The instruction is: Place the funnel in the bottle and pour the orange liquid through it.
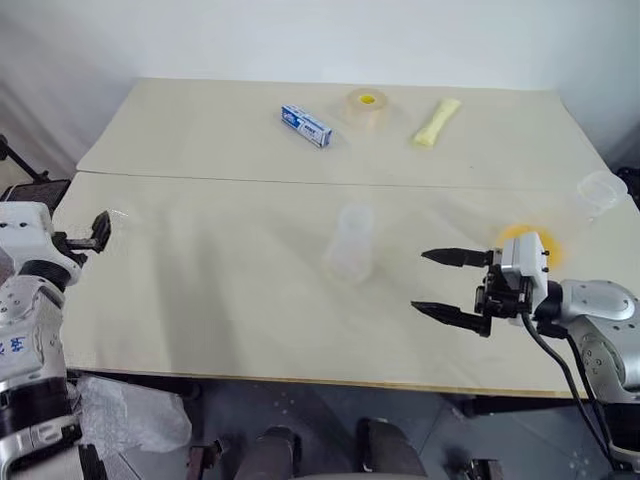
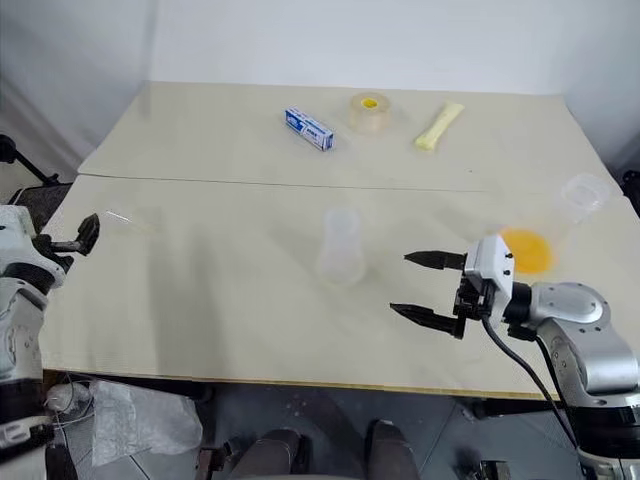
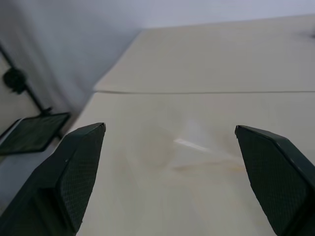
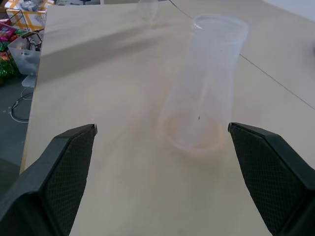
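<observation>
Nearest us, our right gripper [image 1: 432,282] hangs with fingers spread wide, empty, pointing toward the bottle [image 1: 349,243], which stands upright mid-table, apart from it. Our left gripper [image 1: 98,231], also spread and empty, sits at the table's [image 1: 200,300] left edge beside the funnel [image 2: 128,220]. The orange liquid [image 2: 526,250] pools behind the right wrist.

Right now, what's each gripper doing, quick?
Left gripper: open, holding nothing.
Right gripper: open, holding nothing, pointing at the bottle.
</observation>
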Tool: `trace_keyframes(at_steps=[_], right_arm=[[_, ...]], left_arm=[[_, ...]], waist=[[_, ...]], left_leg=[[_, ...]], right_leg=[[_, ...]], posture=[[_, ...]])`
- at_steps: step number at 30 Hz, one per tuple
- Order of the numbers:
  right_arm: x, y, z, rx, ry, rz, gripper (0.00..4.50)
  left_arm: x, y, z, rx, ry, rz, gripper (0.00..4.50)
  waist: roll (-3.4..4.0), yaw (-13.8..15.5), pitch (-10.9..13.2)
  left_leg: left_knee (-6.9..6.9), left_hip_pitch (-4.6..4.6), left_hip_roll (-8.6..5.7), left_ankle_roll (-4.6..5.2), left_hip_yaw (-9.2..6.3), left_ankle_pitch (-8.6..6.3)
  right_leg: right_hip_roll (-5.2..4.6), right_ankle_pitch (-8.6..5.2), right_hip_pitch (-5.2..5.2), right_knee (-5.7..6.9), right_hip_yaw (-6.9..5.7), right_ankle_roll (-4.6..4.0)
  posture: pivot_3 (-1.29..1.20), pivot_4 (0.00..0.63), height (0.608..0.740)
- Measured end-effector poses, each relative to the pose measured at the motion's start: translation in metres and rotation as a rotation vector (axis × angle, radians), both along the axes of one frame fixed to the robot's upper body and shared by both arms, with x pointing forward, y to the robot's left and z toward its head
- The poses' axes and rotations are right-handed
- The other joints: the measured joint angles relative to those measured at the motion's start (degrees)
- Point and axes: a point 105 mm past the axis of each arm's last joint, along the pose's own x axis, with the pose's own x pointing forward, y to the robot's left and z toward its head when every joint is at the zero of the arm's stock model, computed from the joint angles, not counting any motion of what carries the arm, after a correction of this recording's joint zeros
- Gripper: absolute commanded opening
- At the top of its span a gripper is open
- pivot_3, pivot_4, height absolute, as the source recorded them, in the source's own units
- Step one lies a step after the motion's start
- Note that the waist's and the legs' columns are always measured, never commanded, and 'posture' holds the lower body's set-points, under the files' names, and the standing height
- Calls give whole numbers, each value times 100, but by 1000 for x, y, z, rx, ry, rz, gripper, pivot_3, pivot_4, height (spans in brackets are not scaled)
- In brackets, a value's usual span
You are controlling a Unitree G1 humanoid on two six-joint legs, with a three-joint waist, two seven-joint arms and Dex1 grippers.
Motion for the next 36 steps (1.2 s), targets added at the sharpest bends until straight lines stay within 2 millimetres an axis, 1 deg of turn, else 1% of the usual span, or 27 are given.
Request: trace_keyframes(at_steps=[2,4,5,7,10,13,17,20,25,30,32,35,36], right_arm=[[1,1,-1,2,4,5,4500],[1,2,-2,0,10,13,4500],[1,3,-2,-1,11,17,4500],[1,3,-2,-3,10,16,4500],[1,3,-2,-4,8,15,4500],[2,2,-3,-7,10,5,4500],[0,-3,-5,-5,13,-29,4500],[-3,-5,-7,-4,14,-47,4500],[-5,-5,-8,-5,13,-55,4500],[-4,-5,-6,-5,5,-54,4500],[-3,-4,-4,-5,-2,-53,4500],[-3,-4,-3,-6,-6,-51,4500],[-2,-4,-3,-6,-7,-51,4500]], left_arm=[[11,5,-3,-14,17,16,4484],[25,2,-7,-12,33,-9,4484],[31,0,-8,-8,38,-24,4484],[48,-8,-12,-16,60,-68,4484],[68,-25,-11,-8,88,-149,4484],[77,-36,-14,4,125,-197,4484],[77,-40,-28,-16,186,-230,4484],[75,-40,-37,-31,229,-249,3887],[70,-31,-34,-25,247,-252,2263],[67,-32,-36,-34,271,-289,592],[65,-32,-38,-37,284,-306,45],[63,-30,-31,-17,270,-322,45],[63,-31,-31,-17,273,-328,45]], waist=[[0,-4,0],[-1,-7,0],[-1,-16,0],[-4,-22,-1],[-6,-26,-2],[-7,-67,-2],[-7,-145,-2],[-8,-164,-1],[-8,-164,-1],[-8,-161,-1],[-8,-161,-1],[-8,-159,-1],[-8,-159,-1]], left_leg=[[0,-3,-7,3,-4,1],[0,-3,-13,5,-5,1],[-1,-4,-14,5,-4,1],[0,-5,-17,7,-3,2],[1,-5,-19,8,0,3],[-1,-4,-22,10,10,1],[-2,-4,-20,11,11,1],[0,-4,-19,11,12,1],[0,0,-16,10,15,1],[1,0,-19,12,15,1],[1,0,-19,12,14,1],[1,0,-20,12,14,2],[1,0,-20,12,14,2]], right_leg=[[1,0,-1,2,-13,0],[-1,0,-1,6,-27,1],[-1,0,-1,8,-33,1],[-2,1,-2,21,-43,1],[-3,1,-4,30,-58,1],[-7,1,-13,42,-58,1],[-9,1,-16,50,-62,2],[-9,1,-16,50,-61,2],[-8,1,-15,53,-58,2],[-11,1,-15,53,-57,1],[-11,1,-15,53,-57,1],[-13,1,-15,53,-56,1],[-13,1,-15,54,-57,1]], posture=[[0,150,740],[0,150,740],[0,150,740],[0,150,740],[0,150,740],[0,150,740],[0,150,740],[0,150,740],[0,150,740],[0,150,740],[0,150,740],[0,150,740],[0,150,740]])
